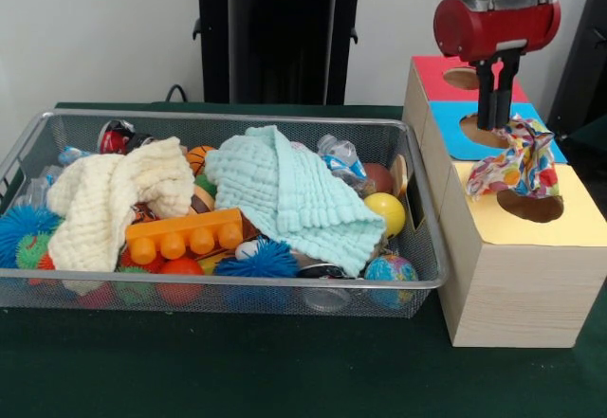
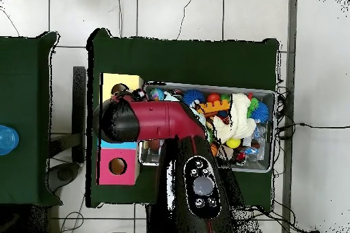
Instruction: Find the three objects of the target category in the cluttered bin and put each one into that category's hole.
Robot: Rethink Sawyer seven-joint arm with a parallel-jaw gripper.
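Observation:
My gripper [image 1: 497,122] hangs over the box row at the right, shut on a spotted fabric piece [image 1: 517,164]. The piece dangles just above the round dark hole [image 1: 533,208] of the yellow-faced box [image 1: 574,227]. In the overhead view the arm's red head covers the gripper; only a bit of the fabric [image 2: 139,96] shows beside the yellow box [image 2: 117,81]. The wire-mesh bin [image 1: 237,118] sits left of the boxes in the front view, but right of them in the overhead view [image 2: 271,134]. No other spotted fabric piece shows in the bin.
The bin holds a cream cloth [image 1: 114,200], a mint-green cloth [image 1: 285,195], an orange brick [image 1: 185,235], a yellow ball [image 1: 386,211], spiky balls and bottles. Behind the yellow box stand the blue-faced box [image 1: 453,134] and the red-faced box [image 1: 432,69].

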